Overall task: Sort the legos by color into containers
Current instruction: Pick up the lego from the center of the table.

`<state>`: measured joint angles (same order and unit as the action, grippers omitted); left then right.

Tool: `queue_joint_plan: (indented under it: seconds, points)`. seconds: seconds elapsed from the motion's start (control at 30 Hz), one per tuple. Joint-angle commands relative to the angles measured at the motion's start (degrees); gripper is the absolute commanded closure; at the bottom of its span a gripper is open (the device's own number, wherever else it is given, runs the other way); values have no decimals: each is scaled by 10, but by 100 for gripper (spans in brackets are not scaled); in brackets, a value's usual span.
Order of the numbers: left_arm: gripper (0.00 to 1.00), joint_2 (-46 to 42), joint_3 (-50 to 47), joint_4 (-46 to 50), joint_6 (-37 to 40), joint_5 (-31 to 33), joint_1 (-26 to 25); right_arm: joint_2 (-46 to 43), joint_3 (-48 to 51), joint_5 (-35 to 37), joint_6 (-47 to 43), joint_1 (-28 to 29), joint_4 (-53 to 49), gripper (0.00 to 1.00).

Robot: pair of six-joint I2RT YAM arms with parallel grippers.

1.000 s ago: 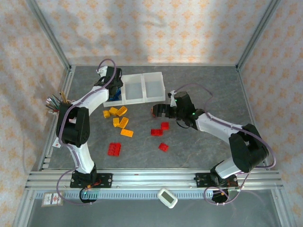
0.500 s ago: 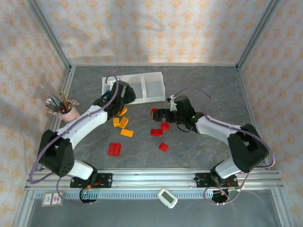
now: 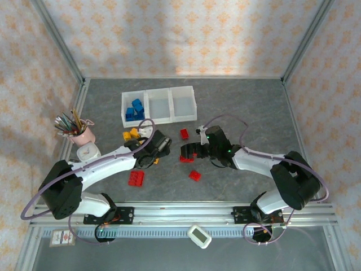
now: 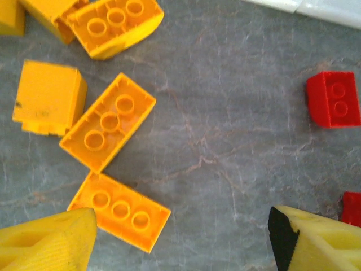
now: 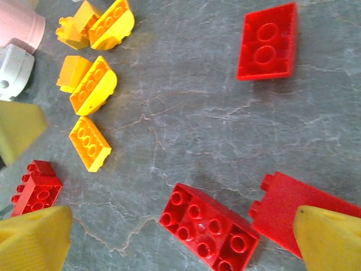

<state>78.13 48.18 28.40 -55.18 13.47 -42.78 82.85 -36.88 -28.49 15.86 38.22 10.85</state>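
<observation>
Grey marbled tabletop (image 3: pixel 242 113) runs under both my arms, with the containers (image 3: pixel 175 117) at the far side beyond my fingers and blue legos (image 3: pixel 135 107) in the bin at the left end. My left gripper (image 4: pixel 180 231) is spread wide and empty. The nearest orange brick (image 4: pixel 119 210) lies just ahead, on one finger's side of the gap, its long axis slanted across it. My right gripper (image 5: pixel 181 223) is likewise wide and holds nothing. A red brick (image 5: pixel 208 226) sits between its fingers, also slanted, with a second red brick (image 5: pixel 287 209) just beside it. I judge the right closer to a grasp, though a wrist turn would square it.
</observation>
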Motion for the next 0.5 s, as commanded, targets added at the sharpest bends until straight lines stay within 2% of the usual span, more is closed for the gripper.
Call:
queue_joint_plan:
  seconds: [0.0,0.23,0.47]
  points:
    - [16,6,-19,22,-50,24,-12,-18,8,23,-19,8,28,0]
    - [12,54,-44,-23,-83,31,-13,-23,8,41,-16,8,26,0]
    - [12,90,-54,-56,-88,32,-9,-35,11,50,-10,8,21,0]
